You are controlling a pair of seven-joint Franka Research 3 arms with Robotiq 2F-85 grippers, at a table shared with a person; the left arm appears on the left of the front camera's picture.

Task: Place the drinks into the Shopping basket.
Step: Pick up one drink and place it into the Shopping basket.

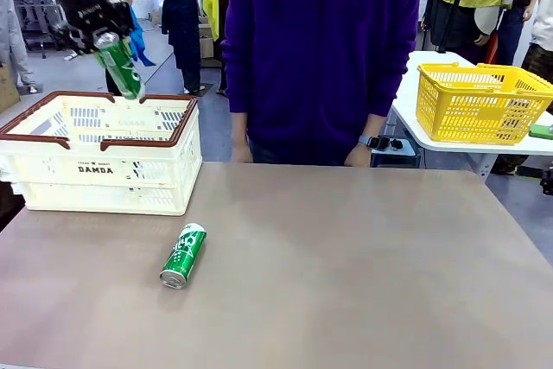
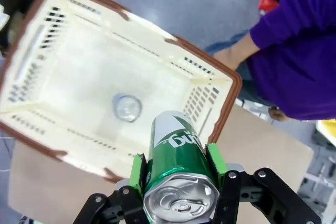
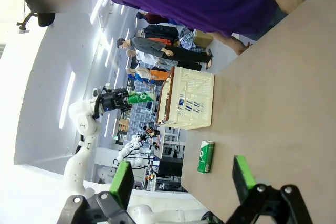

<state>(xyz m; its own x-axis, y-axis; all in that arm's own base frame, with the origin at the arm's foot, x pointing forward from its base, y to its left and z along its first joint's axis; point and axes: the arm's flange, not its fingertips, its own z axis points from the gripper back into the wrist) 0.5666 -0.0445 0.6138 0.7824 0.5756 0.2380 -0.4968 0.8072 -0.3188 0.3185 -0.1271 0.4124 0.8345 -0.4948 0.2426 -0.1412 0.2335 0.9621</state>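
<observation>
1. Basket, cream-white with a brown rim and "DAMDA" lettering, is sitting on the table at the robot's left, toward the far edge.
2. Left hand is hanging in the air over the basket's open top and clenching a green can between its green pads. The can is tilting, with its lower end pointing down toward the basket.
3. From the left wrist, the held can's silver pull-tab end is facing the camera and its far end is lying over the basket's inside, close to one brown corner of the rim.
4. Something round and silver is resting on the basket floor. It is probably the end of another can standing upright, but the blur is hiding its colour and print.
5. A second green can is lying on its side on the table, just in front of the basket and apart from it, with one silver end facing the robot.
6. Right hand is hovering over the table's right part with its jaws spread wide, gripping nothing.
7. A person in a purple top is standing at the far edge, with both of the person's hands resting near the table rim.
8. A yellow mesh basket is sitting on a white side table at the far right.
</observation>
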